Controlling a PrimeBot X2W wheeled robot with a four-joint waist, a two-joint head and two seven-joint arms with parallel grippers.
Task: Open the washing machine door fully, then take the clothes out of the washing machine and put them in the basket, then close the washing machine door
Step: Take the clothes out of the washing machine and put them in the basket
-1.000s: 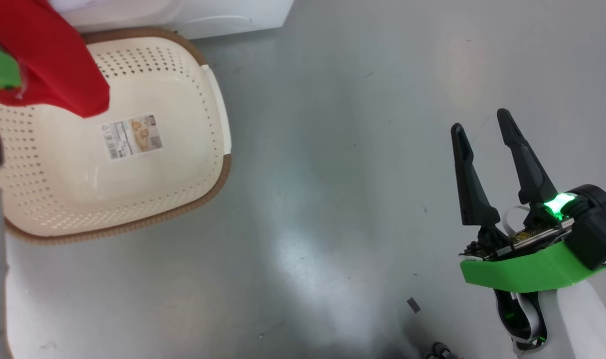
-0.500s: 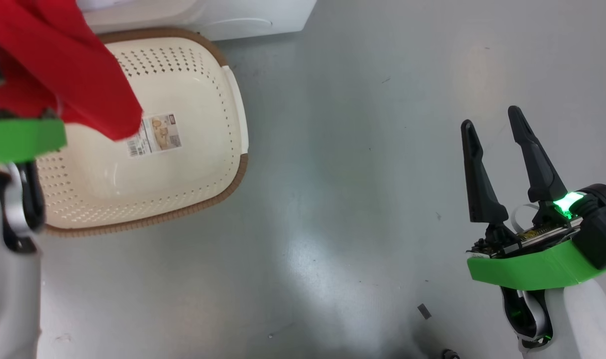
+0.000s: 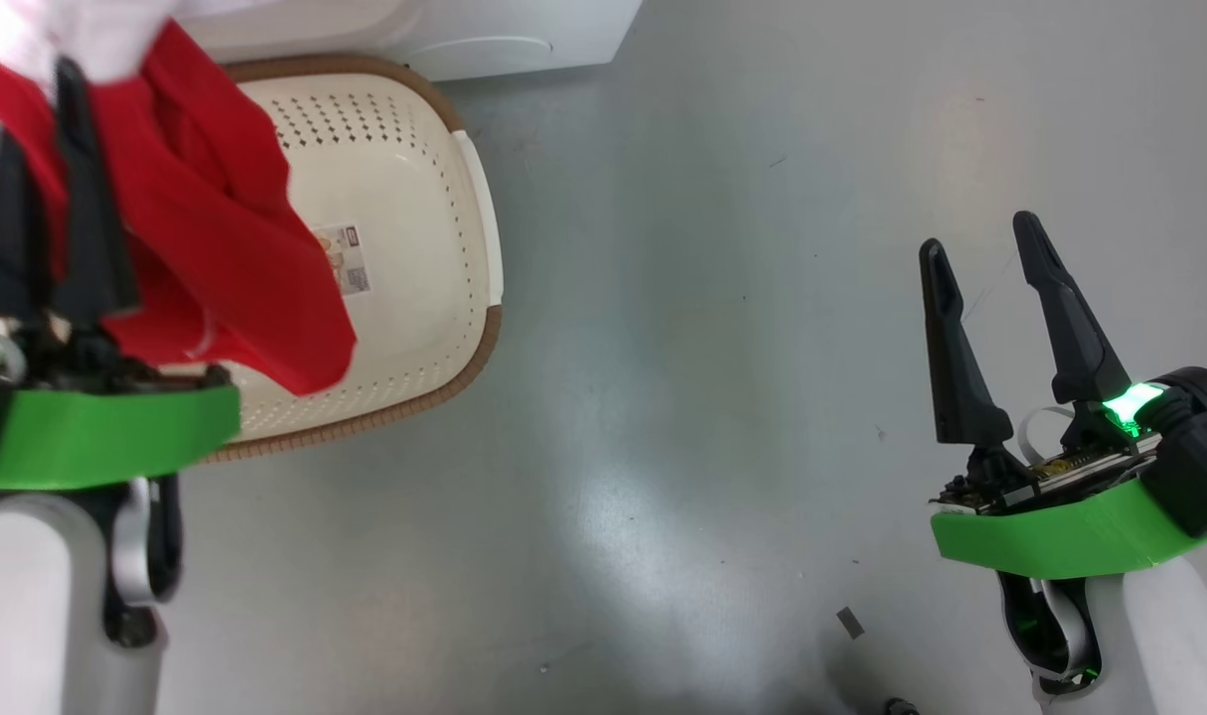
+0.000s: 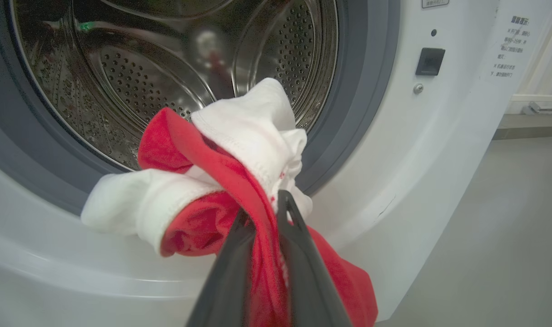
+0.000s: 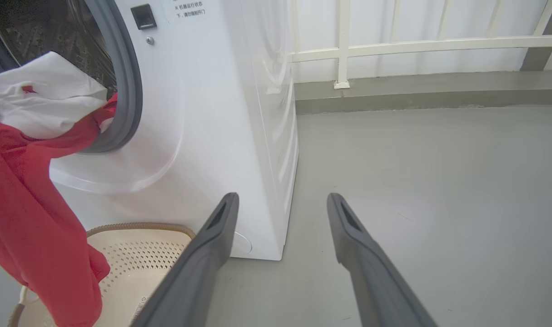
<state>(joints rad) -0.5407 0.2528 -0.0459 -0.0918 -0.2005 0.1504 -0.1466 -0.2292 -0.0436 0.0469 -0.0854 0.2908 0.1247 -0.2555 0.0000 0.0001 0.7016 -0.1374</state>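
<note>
**Over the basket: left claw loaded, drop not yet made**

At my left wrist, the left claw (image 4: pixel 262 206) is clamped on the clothes (image 4: pixel 221 150). Red fabric is pinched between the two fingers, a white part is bunched above the tips, and a long red tail hangs below. My right claw (image 3: pixel 978 235) has its fingers spread wide with nothing in it, over bare floor (image 3: pixel 712 348), well apart from the work.

Below the load, the basket (image 3: pixel 404 228) sits on the floor just beside the washing machine (image 5: pixel 221 113). From the head, the red tail covers the basket's left part. From the right wrist it hangs down at the near rim; I cannot tell whether the hem is inside or outside. Farther on, the white part sits close before the grey ring (image 4: pixel 362 91), contact unclear. The drum (image 4: pixel 166 68) shows no other fabric in the part I can see.

Step in hand, as I judge it: deposit.
- Carry the left claw over the basket's middle.
- Lower until the tail pools on the bottom, then part the fingers.
- Risk: releasing here could drape cloth over the rim.
</note>
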